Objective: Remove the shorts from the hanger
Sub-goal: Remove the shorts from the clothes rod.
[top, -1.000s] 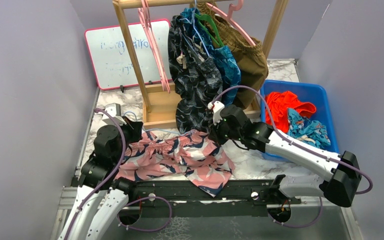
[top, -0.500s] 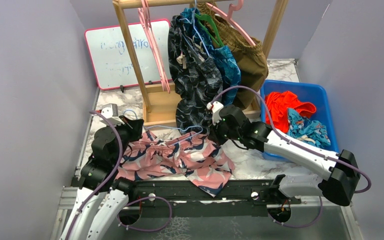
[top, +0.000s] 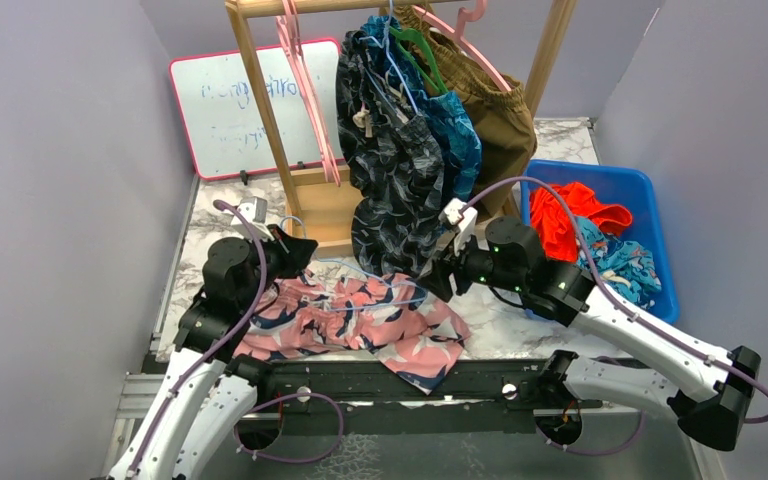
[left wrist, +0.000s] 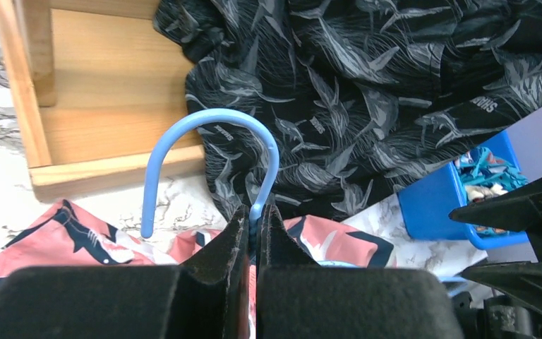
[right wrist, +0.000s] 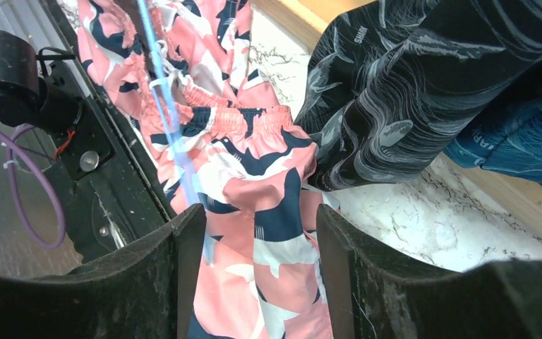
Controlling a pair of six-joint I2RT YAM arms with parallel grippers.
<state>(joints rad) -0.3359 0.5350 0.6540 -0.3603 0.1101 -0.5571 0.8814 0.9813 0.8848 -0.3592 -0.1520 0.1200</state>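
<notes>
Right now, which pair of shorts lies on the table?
The pink-and-navy leaf-print fabric shorts; the other pairs hang from the wooden rack or sit in the blue plastic bin.

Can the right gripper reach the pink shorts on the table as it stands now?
Probably yes: the right gripper is open just over the pink shorts, the blue hanger partly between them; the black shorts hang to one side.

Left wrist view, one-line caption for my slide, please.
Left end effector shut on the hook of the blue hanger, above the pink-and-navy shorts, black patterned shorts behind.
</notes>
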